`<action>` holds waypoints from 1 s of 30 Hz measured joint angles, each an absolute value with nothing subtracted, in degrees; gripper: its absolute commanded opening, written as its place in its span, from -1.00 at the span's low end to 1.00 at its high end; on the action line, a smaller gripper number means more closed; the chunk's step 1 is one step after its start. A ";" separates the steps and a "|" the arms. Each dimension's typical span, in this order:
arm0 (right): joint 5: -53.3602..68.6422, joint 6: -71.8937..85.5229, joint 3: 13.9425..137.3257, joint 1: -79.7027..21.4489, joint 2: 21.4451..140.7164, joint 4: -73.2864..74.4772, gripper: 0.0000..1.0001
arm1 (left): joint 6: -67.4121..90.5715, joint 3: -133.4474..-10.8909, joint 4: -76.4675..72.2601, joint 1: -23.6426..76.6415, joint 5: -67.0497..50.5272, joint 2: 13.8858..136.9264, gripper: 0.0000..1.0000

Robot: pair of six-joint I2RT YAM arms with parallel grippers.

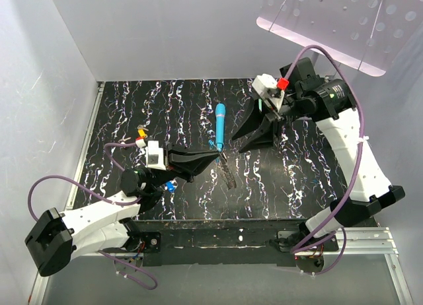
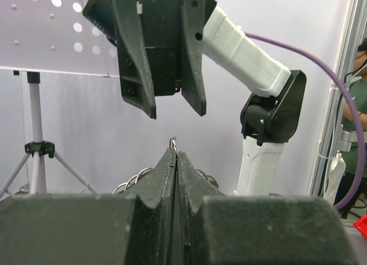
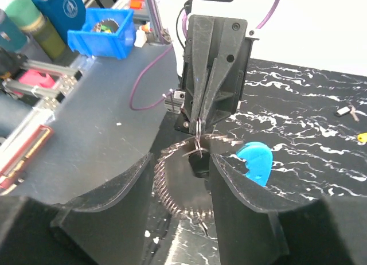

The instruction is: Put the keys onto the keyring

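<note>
The keyring (image 3: 255,162) is pinched by its wire end in the left gripper (image 2: 174,155), whose jaws are pressed shut on it. The right gripper (image 2: 175,112) faces the left gripper close by, jaws apart, empty.

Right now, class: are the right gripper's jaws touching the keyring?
Apart. The left wrist view shows bare wall between the right gripper, jaws open, and the keyring end pinched by the left gripper.
</note>
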State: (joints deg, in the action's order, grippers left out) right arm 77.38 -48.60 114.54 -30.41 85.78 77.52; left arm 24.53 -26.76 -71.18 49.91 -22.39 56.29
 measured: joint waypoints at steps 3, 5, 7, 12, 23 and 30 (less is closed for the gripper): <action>79.02 -42.85 115.00 -28.69 86.28 77.25 0.03 | 25.17 -27.42 -72.58 49.91 -22.41 56.97 -1.00; 79.99 -39.83 114.96 -28.05 86.30 76.64 0.01 | 25.36 -28.01 -72.90 49.91 -22.50 57.19 -1.00; 81.38 -36.82 114.58 -27.86 86.30 75.75 0.01 | 25.54 -28.86 -73.43 49.91 -22.74 57.63 -1.00; 82.11 -32.53 113.03 -28.27 86.30 73.82 0.00 | 25.76 -29.85 -74.11 49.91 -23.18 58.35 -1.00; 80.55 -27.75 111.63 -31.38 86.87 69.60 -0.05 | 26.20 -30.20 -74.19 49.91 -23.38 59.70 -1.00; 78.67 -26.59 110.67 -32.05 86.91 68.23 -0.17 | 26.22 -30.20 -74.17 49.91 -23.38 59.61 -1.00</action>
State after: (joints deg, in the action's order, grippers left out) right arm 78.67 -26.59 110.67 -32.05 86.91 68.23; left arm 26.22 -30.20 -74.17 49.91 -23.38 59.61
